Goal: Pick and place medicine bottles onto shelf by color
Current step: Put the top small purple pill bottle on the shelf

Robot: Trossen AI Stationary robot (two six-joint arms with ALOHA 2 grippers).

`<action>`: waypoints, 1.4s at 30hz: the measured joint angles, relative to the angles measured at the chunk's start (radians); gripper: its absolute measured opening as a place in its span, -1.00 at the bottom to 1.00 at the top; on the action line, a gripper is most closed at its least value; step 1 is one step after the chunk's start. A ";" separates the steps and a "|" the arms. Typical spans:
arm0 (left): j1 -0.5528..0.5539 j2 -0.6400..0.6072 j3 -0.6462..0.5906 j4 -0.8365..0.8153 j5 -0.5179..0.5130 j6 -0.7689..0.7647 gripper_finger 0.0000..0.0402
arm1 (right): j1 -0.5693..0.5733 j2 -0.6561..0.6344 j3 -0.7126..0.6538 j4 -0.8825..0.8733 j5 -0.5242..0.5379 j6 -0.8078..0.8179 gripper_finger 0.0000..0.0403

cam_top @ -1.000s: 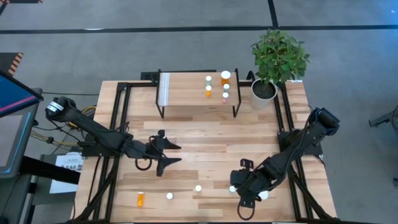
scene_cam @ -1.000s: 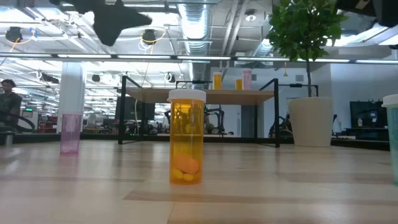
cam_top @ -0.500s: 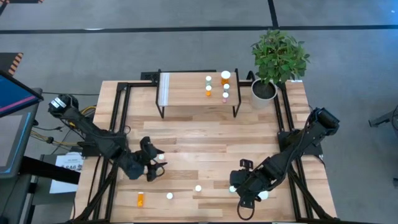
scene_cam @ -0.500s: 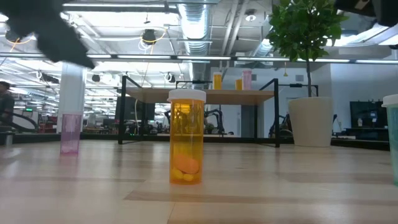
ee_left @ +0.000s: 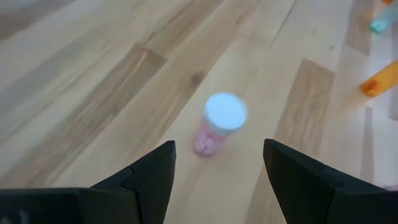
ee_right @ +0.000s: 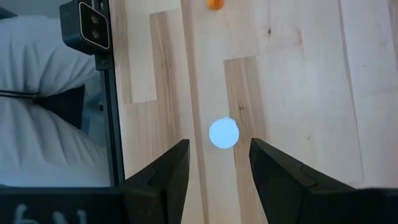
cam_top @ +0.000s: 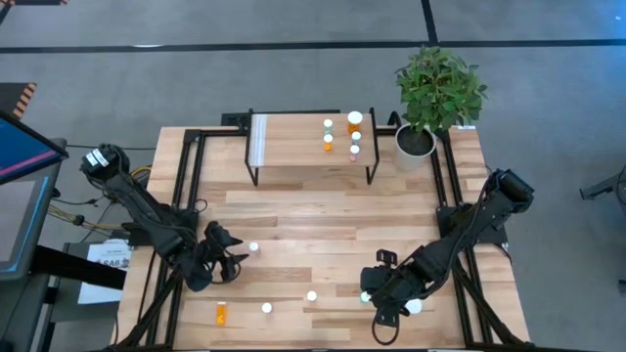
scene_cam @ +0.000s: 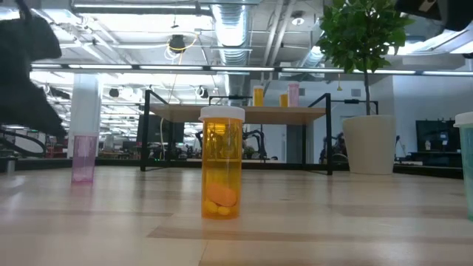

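Left gripper (cam_top: 233,262) has swung back toward the near-left, jaws open and empty, lining up on the upright pink bottle (ee_left: 217,124) just ahead, so that pick looks next; right gripper (cam_top: 388,305) waits open, near-right.

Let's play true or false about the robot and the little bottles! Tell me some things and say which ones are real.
1. The left hand is open, with a pink bottle standing ahead of its fingers. True.
2. The shelf has no bottles on it. False: several bottles stand grouped toward its end nearest the plant.
3. An orange bottle lies on its side near the table's front edge. True.
4. The right hand is squeezing a bottle. False: its fingers are apart, and a white-capped bottle stands free beyond them.
5. The plant sits on the shelf. False: its white pot stands on the table beside the shelf.
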 joint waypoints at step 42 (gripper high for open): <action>0.103 0.402 -0.065 0.467 -0.063 0.106 -0.12 | -0.015 0.000 0.001 0.029 -0.001 -0.010 -0.07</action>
